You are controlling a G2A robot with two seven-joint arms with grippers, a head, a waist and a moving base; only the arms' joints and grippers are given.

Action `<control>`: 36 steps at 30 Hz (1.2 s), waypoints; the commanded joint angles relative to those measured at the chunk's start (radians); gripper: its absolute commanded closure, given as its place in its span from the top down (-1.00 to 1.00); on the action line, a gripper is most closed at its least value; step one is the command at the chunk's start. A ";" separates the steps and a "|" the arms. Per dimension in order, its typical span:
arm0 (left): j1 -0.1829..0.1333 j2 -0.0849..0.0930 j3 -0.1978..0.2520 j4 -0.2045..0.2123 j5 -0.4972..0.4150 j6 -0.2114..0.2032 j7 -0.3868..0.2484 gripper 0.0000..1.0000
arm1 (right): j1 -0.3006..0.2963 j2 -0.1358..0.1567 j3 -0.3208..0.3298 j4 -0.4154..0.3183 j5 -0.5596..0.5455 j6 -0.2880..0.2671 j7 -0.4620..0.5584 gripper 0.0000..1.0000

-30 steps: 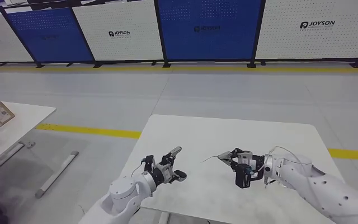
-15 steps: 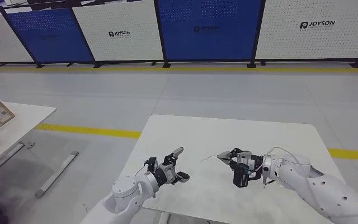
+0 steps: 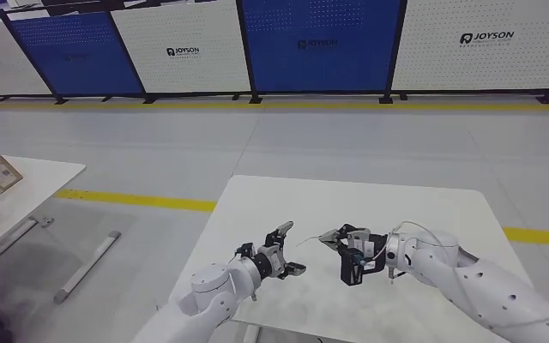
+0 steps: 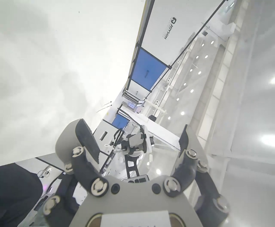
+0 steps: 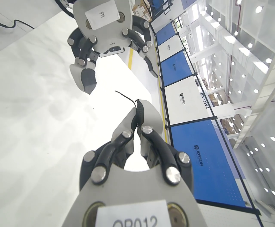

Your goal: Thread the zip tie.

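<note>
Pinching zip tie (image 5: 128, 98) | right gripper (image 5: 138, 108) | tip near left gripper (image 5: 121, 80), seemingly apart

My right claw (image 5: 137, 107) has smooth, pale grey plastic finger shells, black links and bright polished metal bolts (image 5: 148, 129). Its pads (image 5: 140, 114) look like ribbed black rubber. Pinched between them, the zip tie (image 5: 126, 97) reads as a thin, dull plastic strand. Facing that claw, the left claw (image 5: 121, 79) has the same grey shells and a matt, finely grained dark pad (image 5: 88, 78). A white paper label (image 5: 102, 14) sits on its back plate. Under both claws the table (image 5: 32, 111) is white and smooth, with a faint sheen.
</note>
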 commanded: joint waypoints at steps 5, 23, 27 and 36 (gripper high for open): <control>0.002 0.000 -0.001 -0.001 0.002 0.000 -0.002 1.00 | 0.000 0.000 0.000 0.000 0.000 0.000 0.000 -1.00; -0.054 -0.040 0.080 -0.016 -0.009 -0.085 0.196 1.00 | 0.000 0.000 0.000 0.000 0.000 0.000 0.000 -1.00; -0.040 -0.042 0.084 -0.014 0.028 -0.098 0.184 1.00 | 0.000 0.000 0.000 0.000 0.000 0.000 0.000 -1.00; -0.024 -0.049 0.069 -0.034 0.001 -0.069 0.187 -0.10 | 0.000 0.000 0.000 0.000 0.000 0.000 0.000 -1.00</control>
